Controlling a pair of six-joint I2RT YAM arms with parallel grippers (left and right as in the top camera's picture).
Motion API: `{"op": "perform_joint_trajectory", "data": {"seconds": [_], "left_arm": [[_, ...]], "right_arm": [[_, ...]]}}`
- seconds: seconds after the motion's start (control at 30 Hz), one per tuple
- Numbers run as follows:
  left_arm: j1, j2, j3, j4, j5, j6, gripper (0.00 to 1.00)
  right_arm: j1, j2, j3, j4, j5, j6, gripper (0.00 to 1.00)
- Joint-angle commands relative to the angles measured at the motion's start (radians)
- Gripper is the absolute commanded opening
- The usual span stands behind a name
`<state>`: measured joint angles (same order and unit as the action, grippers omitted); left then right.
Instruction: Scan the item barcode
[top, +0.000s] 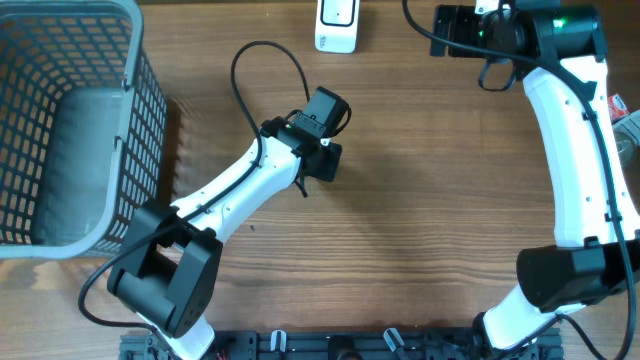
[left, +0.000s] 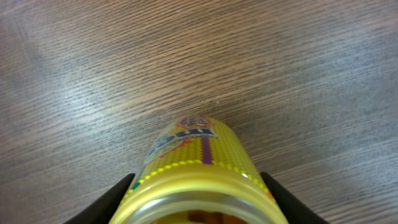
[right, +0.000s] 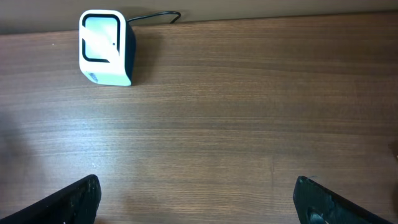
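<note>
The item is a yellow cylindrical tube (left: 202, 155) with a colourful printed label. It fills the bottom of the left wrist view, pointing away toward the wooden table. My left gripper (left: 198, 180) is shut on it, one black finger (left: 118, 196) pressed against each side. From overhead, the left gripper (top: 322, 135) sits mid-table and hides the tube. No barcode shows. The white scanner (top: 338, 22) with its black-framed window stands at the table's far edge, also visible in the right wrist view as the scanner (right: 106, 46). My right gripper (right: 196, 202) is open and empty, at the far right (top: 455, 30).
A grey mesh basket (top: 130, 60) takes up the left side of the table. A black cable (top: 262, 55) loops above the left arm. Small coloured objects (top: 620, 110) lie at the right edge. Bare wood separates the left gripper from the scanner.
</note>
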<state>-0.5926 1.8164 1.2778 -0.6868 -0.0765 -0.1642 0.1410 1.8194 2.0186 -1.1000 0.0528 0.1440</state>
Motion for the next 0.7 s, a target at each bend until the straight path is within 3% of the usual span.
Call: {"op": "perform_joint_trajectory", "data": {"seconds": [0.0, 0.13, 0.23, 0.27, 0.37, 0.4, 0.5, 0.67], "left_arm": [[0.008, -0.035, -0.004, 0.006, 0.009, 0.165, 0.6], [0.001, -0.035, -0.004, 0.009, 0.009, 0.323, 0.61], [0.001, -0.035, -0.004, 0.025, 0.009, 0.372, 0.61], [0.002, -0.035, -0.004, 0.032, 0.009, 0.389, 0.67], [0.002, -0.035, -0.004, 0.036, 0.005, 0.386, 1.0], [0.002, -0.035, -0.004, 0.036, 0.005, 0.37, 1.0], [0.003, -0.035, -0.004, 0.039, 0.004, 0.216, 1.0], [0.003, -0.035, -0.004, 0.042, 0.005, -0.322, 1.0]], "right_arm": [[0.005, 0.01, 0.002, 0.0, -0.003, -0.011, 1.0], [0.005, 0.01, 0.002, 0.002, -0.003, -0.011, 1.0], [0.005, 0.01, 0.002, 0.003, -0.003, -0.011, 1.0], [0.005, 0.01, 0.002, 0.003, -0.003, -0.011, 1.0], [0.005, 0.01, 0.002, 0.002, -0.002, -0.011, 1.0], [0.005, 0.01, 0.002, 0.003, -0.003, -0.011, 1.0], [0.005, 0.01, 0.002, 0.003, -0.003, -0.012, 1.0], [0.005, 0.01, 0.002, 0.003, -0.003, -0.011, 1.0]]}}
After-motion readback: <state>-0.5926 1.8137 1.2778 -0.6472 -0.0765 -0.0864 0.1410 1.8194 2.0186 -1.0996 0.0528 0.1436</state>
